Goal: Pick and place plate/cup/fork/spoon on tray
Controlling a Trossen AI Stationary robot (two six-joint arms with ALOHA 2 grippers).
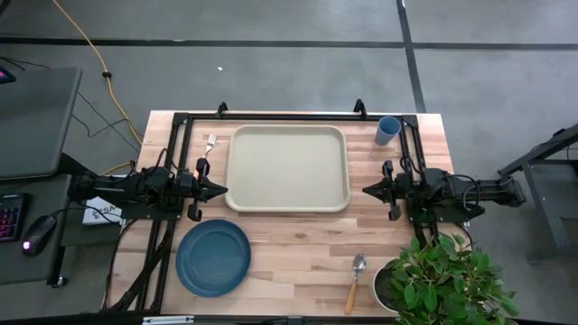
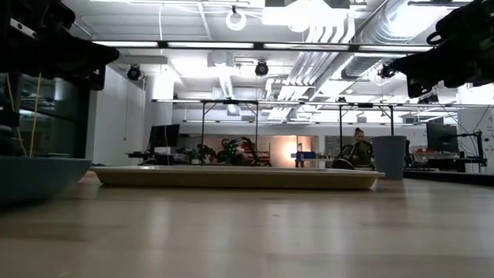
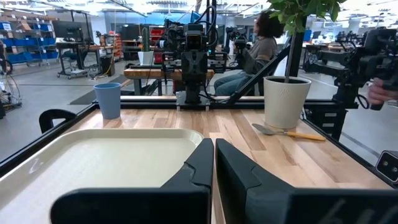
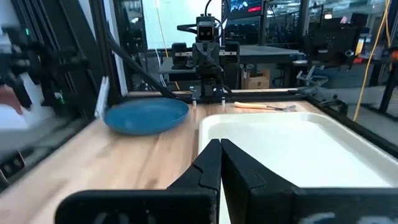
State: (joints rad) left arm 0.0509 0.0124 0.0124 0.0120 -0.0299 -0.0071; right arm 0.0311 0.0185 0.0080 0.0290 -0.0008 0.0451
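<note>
The cream tray (image 1: 287, 168) lies at the table's middle, toward the far side, with nothing on it. The dark blue plate (image 1: 213, 257) lies near the front left. The light blue cup (image 1: 388, 130) stands upright by the tray's far right corner. The fork (image 1: 207, 152) lies left of the tray. The spoon (image 1: 355, 281) lies near the front edge, right of centre. My left gripper (image 1: 223, 190) is shut and empty at the tray's left edge. My right gripper (image 1: 366, 190) is shut and empty at the tray's right edge. Both hover above the table.
A potted plant in a white pot (image 1: 433, 280) stands at the front right corner, close to the spoon. A black metal frame (image 1: 289, 116) runs along the table's far edge and sides. People sit in the room beyond the table (image 3: 258, 43).
</note>
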